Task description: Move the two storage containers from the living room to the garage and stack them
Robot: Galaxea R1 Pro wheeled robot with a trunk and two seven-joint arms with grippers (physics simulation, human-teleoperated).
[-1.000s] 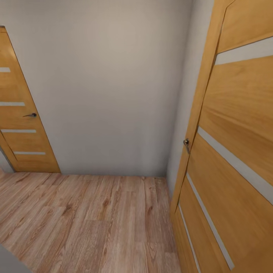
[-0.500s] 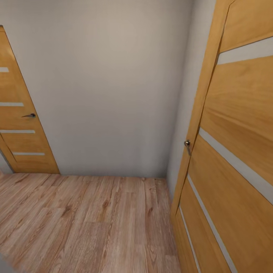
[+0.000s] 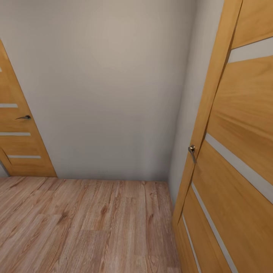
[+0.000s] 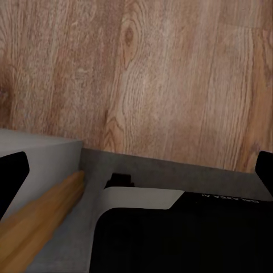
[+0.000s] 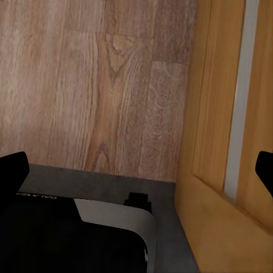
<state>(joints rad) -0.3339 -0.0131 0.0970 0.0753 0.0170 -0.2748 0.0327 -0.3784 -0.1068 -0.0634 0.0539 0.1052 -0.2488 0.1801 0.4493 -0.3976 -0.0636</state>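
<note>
Grey wall [image 3: 106, 87] dead ahead, meeting the plank floor [image 3: 83, 227] at a straight seam. Open floor runs left; on my right an open wood door [image 3: 235, 159] stands close, its edge and lever handle [image 3: 192, 150] beside the wall corner. A second door [image 3: 17, 140] sits far left. Left gripper [image 4: 136, 170]: fingertips wide apart, nothing between, over my dark base [image 4: 182, 233]. Right gripper [image 5: 136, 170]: likewise spread, door just beside. Small pale lettering on the base, unreadable. No containers here.
</note>
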